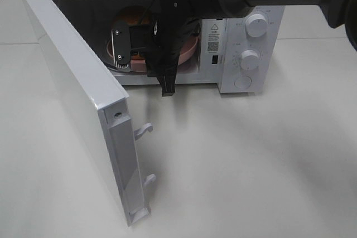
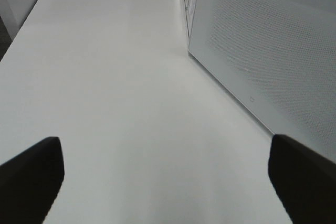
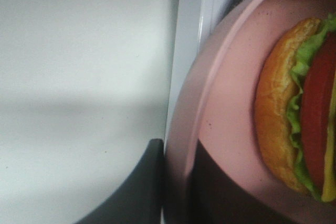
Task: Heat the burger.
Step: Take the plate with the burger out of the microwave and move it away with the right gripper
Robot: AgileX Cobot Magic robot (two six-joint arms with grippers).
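Bright, even overhead light; soft shadows on the table (image 1: 234,160); right wrist close-up blurred.

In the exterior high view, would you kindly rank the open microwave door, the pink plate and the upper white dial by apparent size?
1. microwave door, though nearest the camera.
2. pink plate, mostly hidden behind the right arm.
3. upper dial.

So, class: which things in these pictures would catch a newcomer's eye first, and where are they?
The white microwave at the back of the table, its door swung wide open. The black right arm reaches into it, where a pink plate carries the burger.
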